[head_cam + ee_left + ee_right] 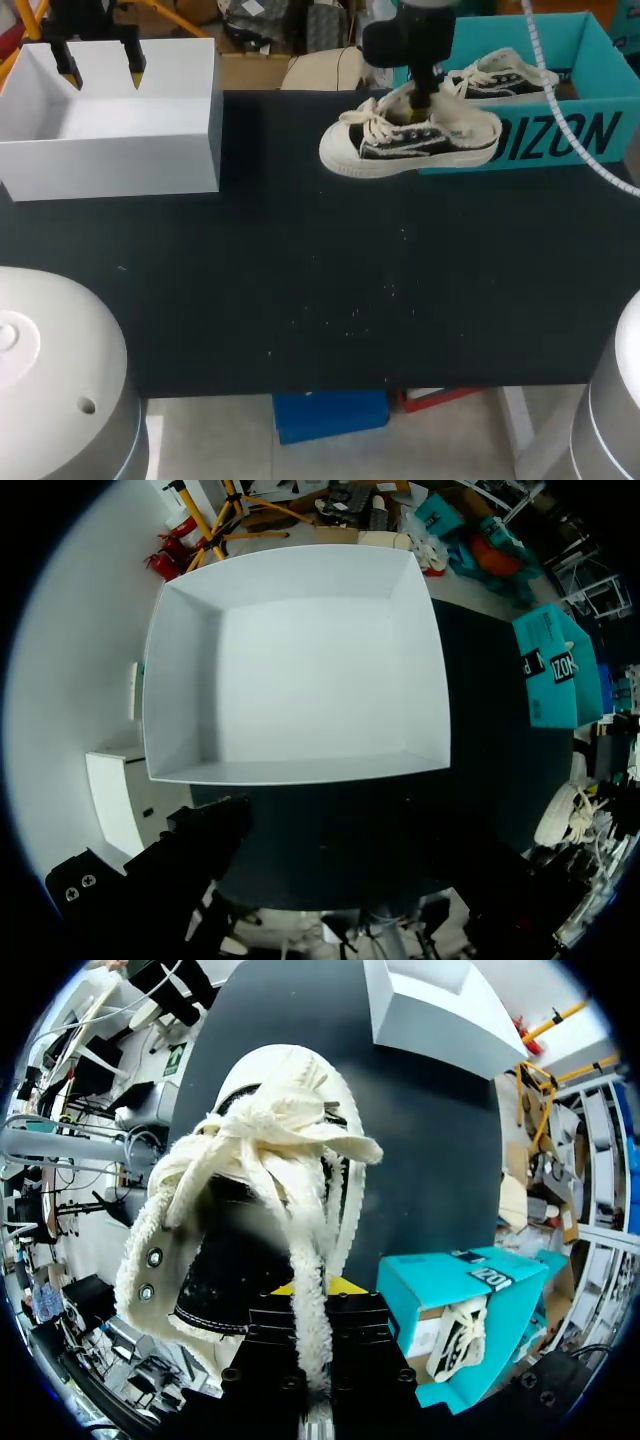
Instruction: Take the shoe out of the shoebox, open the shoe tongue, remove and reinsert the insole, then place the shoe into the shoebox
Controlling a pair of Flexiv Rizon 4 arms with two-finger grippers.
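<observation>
A black-and-white sneaker point(410, 138) with cream laces hangs just in front of the teal shoebox point(570, 135), toe pointing left. My right gripper point(422, 100) comes down into its opening and is shut on the shoe's upper edge. In the right wrist view the sneaker point(255, 1210) fills the space ahead of the right gripper point(310, 1288), laces draped over the fingers. A second sneaker point(500, 72) lies inside the shoebox point(455, 1285). My left gripper point(100, 62) hovers open over the white box point(120, 130), far from the shoe.
The white box point(300, 660) at the table's back left has nothing inside. The black tabletop point(320, 290) stretches wide between the two boxes and toward the front edge.
</observation>
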